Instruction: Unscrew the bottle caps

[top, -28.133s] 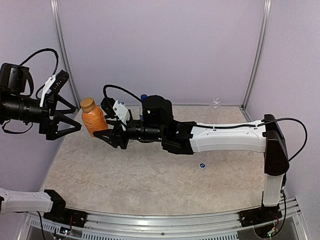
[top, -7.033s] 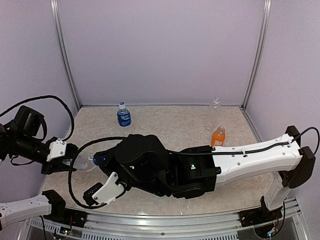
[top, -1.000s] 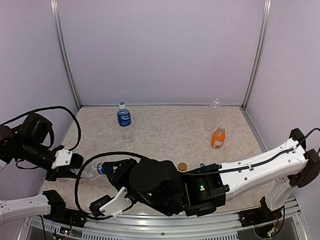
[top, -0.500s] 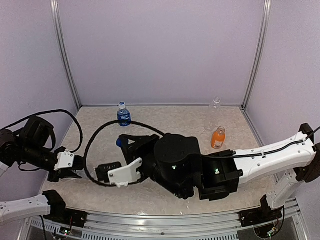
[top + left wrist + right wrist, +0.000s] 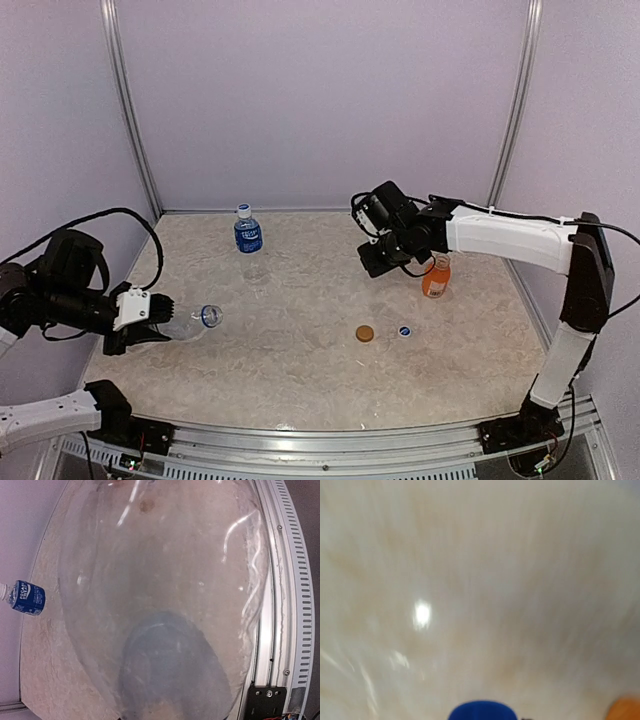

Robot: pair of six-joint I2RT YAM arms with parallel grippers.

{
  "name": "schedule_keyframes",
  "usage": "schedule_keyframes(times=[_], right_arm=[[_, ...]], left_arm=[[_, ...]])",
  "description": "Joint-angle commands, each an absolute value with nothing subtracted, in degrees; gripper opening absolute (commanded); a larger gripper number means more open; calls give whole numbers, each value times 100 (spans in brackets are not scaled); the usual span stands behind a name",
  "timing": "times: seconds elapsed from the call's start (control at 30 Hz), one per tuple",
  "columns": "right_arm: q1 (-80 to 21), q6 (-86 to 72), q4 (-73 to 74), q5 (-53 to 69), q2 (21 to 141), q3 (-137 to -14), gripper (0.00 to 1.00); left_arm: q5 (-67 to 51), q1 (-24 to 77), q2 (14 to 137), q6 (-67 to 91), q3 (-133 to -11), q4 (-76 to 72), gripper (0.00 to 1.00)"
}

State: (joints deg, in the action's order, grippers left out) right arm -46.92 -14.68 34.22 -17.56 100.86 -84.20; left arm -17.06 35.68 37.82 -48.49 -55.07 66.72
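At the left edge of the overhead view, the left hand (image 5: 148,328) is clamped on a clear bottle (image 5: 185,324) lying level, its blue-ringed neck pointing right; the left wrist view shows only that bottle's wall filling the frame, with a blue-labelled bottle (image 5: 247,236) at its left edge; upper centre, the right hand (image 5: 372,262) is closed, just left of the orange bottle (image 5: 434,278); its blurred wrist view shows a blue round shape (image 5: 481,711) at the bottom edge, held or not I cannot tell; an orange-brown cap (image 5: 365,333) and a blue cap (image 5: 404,331) lie on the tabletop (image 5: 300,385), apart from both hands.
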Motion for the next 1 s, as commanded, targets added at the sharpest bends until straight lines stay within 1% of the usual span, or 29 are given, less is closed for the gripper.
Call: schedule_keyframes(times=[0.0,0.2,0.37,0.4,0.43,0.47,0.57,0.6,0.63,0.67,0.77,0.83,0.9,0.93,0.97], right_arm=[[-4439,-2150,4500,-1073,10754,-8319,0],[-4164,-1916,4883,-1114,11804,-8697,0],[-4109,-1869,4885,-1026,12097,-8742,0],[-4105,-1864,4866,-971,12097,-8737,9],[-4100,-1868,4868,-932,12088,-8748,27],[-4108,-1890,4888,-899,12066,-8769,42],[-4104,-1980,5031,-917,11919,-8910,84],[-4109,-1990,5095,-944,11834,-8995,93],[-4115,-2015,5146,-945,11739,-9109,98],[-4128,-2027,5187,-959,11617,-9240,99],[-4308,-2022,5280,-1200,11216,-9838,99],[-4619,-1835,5049,-1415,10831,-10245,99],[-5151,-1201,4223,-1312,10371,-10341,99],[-5486,-730,3556,-1138,10089,-10151,99],[-5947,-263,2583,-909,9823,-9888,99]], left_arm=[[-1671,3516,3722,-4746,-5424,6511,17],[-1666,3492,3709,-4729,-5455,6526,17],[-1696,3463,3696,-4720,-5476,6535,17],[-1702,3463,3697,-4720,-5479,6525,17],[-1705,3463,3700,-4713,-5488,6518,17],[-1717,3463,3707,-4713,-5497,6506,17],[-1770,3463,3709,-4681,-5548,6467,17],[-1797,3463,3717,-4650,-5579,6459,17],[-1826,3463,3722,-4617,-5614,6447,17],[-1851,3465,3726,-4576,-5648,6430,17],[-1966,3463,3758,-4454,-5747,6402,17],[-2041,3463,3766,-4366,-5809,6371,17],[-2132,3463,3770,-4254,-5878,6346,17],[-2193,3461,3777,-4204,-5926,6345,17],[-2268,3459,3783,-4155,-5969,6344,17]])
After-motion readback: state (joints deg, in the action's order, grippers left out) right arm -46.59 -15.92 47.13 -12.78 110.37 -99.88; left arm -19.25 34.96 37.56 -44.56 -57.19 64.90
